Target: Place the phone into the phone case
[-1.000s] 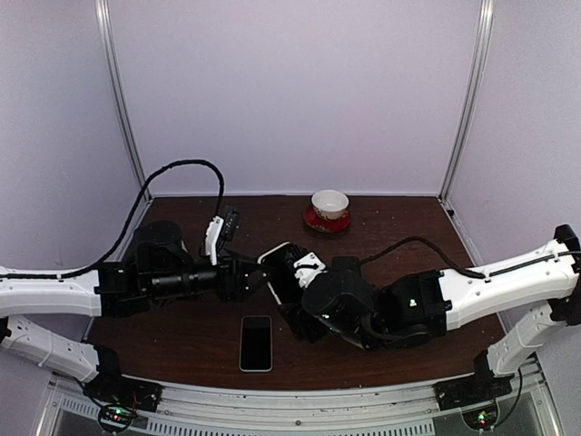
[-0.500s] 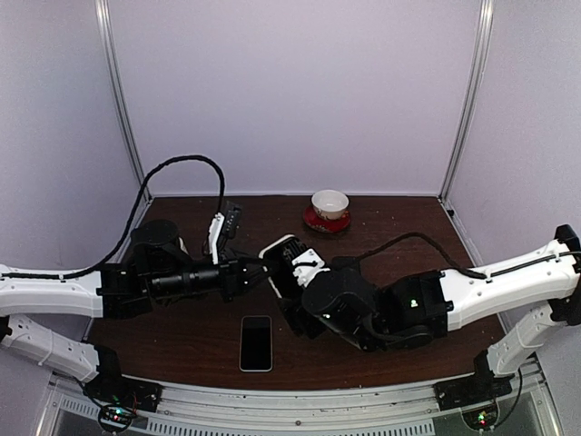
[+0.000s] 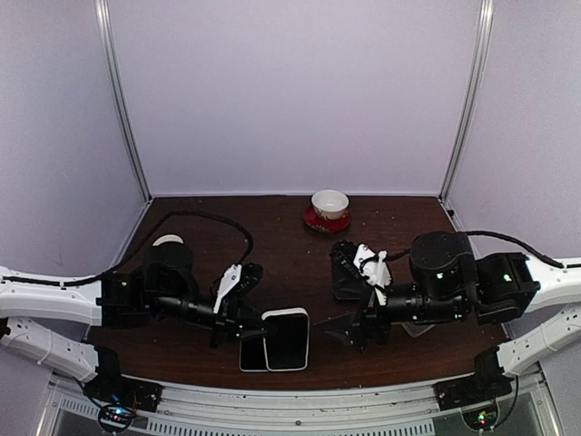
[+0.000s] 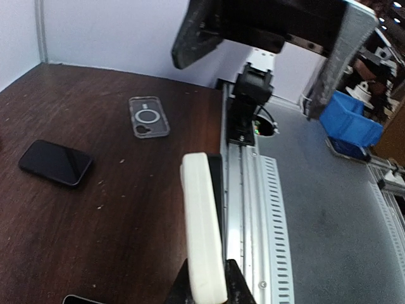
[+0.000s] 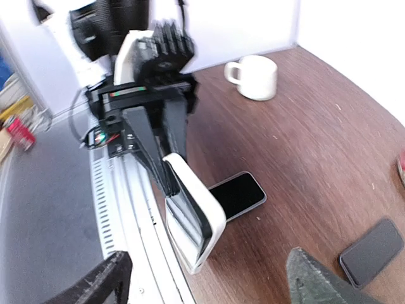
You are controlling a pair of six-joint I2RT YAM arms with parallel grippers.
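Note:
My left gripper (image 3: 264,334) is shut on the edge of a white phone case (image 3: 289,338), held on edge just above the table's near edge. The case's rim (image 4: 202,234) sits pinched between the left jaws (image 4: 204,282). Inside the white rim (image 5: 201,202) shows a glossy dark face; I cannot tell whether a phone sits in it. A black phone (image 3: 251,357) lies flat, screen up, beside and partly under the case, and shows as the phone (image 5: 237,195) in the right wrist view. My right gripper (image 3: 350,300) stands open to the right of the case with nothing between its fingers (image 5: 316,282).
A cup on a red saucer (image 3: 329,207) stands at the back. A white mug (image 5: 256,77) sits by the left arm. A clear case (image 4: 149,116) and another dark phone (image 4: 56,162) lie on the table. The slotted metal rail (image 4: 253,209) borders the near edge.
The arms have parted. The left gripper shut on the white case and carried it down to the near edge beside the phone. The right gripper let go and drew back to the right.

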